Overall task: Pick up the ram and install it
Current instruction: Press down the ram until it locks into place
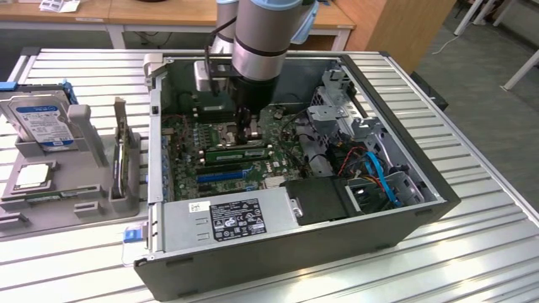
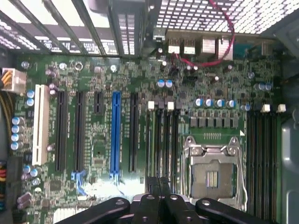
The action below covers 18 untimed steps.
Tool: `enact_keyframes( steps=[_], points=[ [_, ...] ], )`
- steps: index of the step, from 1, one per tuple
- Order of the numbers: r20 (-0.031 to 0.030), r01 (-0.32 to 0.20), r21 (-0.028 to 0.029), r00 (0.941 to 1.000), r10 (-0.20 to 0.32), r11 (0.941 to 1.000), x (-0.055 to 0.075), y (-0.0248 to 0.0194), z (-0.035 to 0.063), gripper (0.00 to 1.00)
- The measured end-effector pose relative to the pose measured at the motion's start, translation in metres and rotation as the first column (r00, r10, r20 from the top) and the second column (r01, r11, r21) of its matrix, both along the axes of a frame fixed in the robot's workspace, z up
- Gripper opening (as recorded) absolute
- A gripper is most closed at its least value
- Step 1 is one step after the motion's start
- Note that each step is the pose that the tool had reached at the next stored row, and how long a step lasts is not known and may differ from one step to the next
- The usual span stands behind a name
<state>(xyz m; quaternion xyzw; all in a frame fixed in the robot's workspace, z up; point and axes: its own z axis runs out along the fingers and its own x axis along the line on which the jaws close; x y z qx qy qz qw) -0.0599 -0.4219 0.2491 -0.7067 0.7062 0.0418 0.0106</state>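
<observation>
1. Gripper point(image 1: 245, 129) is lowered inside the open computer case point(image 1: 404, 218), jaws clenched together.
2. Ram point(image 1: 238, 152) is seen seated across the motherboard point(image 2: 140, 70), just below the gripper.

Silver cylindrical arm point(image 1: 255, 38), pale blue caps; black hand point(image 2: 159, 205)

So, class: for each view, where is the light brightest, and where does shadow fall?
Exterior view: daylight brightens the slatted metal table; the arm shades the motherboard inside the case. Wrist view: glare whitens the perforated case wall; the gripper is dark.
</observation>
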Motion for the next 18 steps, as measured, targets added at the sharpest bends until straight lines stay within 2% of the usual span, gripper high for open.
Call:
enact_keyframes(
  steps=[18],
  points=[
    [0.0021,0.0,0.0,1.0,0.0,1.0,-0.028,0.0,0.0,0.1]
  ],
)
